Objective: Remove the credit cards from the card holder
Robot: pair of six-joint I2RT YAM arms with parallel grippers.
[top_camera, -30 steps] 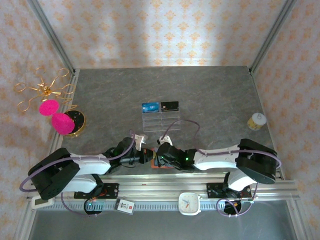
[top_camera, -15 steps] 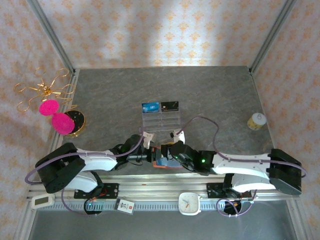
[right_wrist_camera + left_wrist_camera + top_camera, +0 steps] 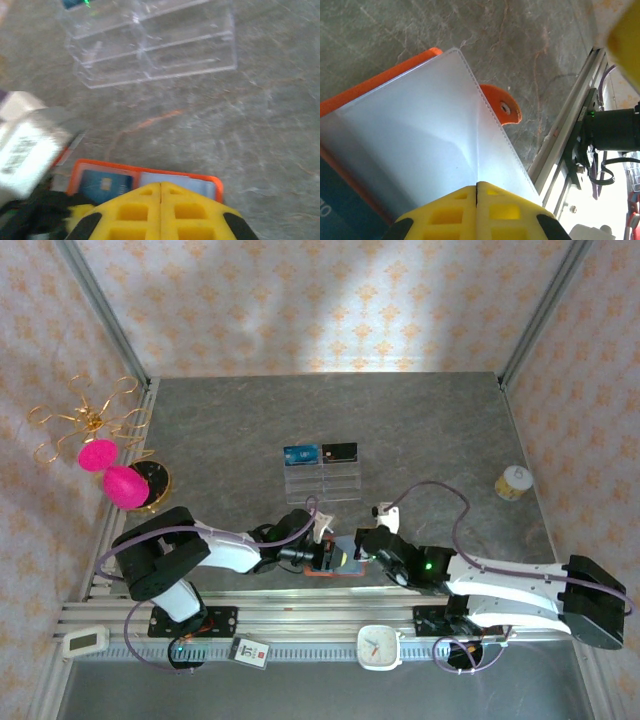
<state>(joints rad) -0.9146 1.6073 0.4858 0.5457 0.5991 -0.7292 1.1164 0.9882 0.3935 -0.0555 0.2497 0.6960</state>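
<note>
Rail: an aluminium rail [image 3: 300, 623] runs along the near table edge and carries both arm bases. On it lie a white square clock [image 3: 379, 647], a small printed tag [image 3: 250, 651] and a small white display unit [image 3: 82, 641].
Left gripper: the left gripper [image 3: 322, 558] reaches in low from the left. In its wrist view the yellow fingertips are pressed together, over the card holder's clear window flap.
Card holder: the orange card holder [image 3: 338, 572] lies open on the grey stone-patterned table [image 3: 430, 430], just beyond the rail and between the two grippers. The flap lies on the table, and a rounded orange snap tab [image 3: 502, 105] juts out beside it.
Dark-blue card: a dark-blue card [image 3: 102, 184] sits in the holder's left slot, next to a pale window pocket.
Right gripper: the right gripper [image 3: 348, 556] comes in from the right and hangs over the holder. Its fingertips meet flush, with nothing visible between them.
Tray: a clear compartment tray [image 3: 322, 486] stands beyond the holder and apart from it.
Blue card: a blue card [image 3: 301, 453] lies in the tray's far-left compartment.
Black card: a black card [image 3: 340, 451] lies in the far-right compartment, beside the blue one.
Cup: a small yellow-and-white cup [image 3: 514, 482] stands near the right table edge.
Pink discs: two pink discs [image 3: 98, 454] sit at the left edge, above a gold base.
Ornament: a gold wire ornament [image 3: 85, 418] rises behind the discs, against the patterned wall.
</note>
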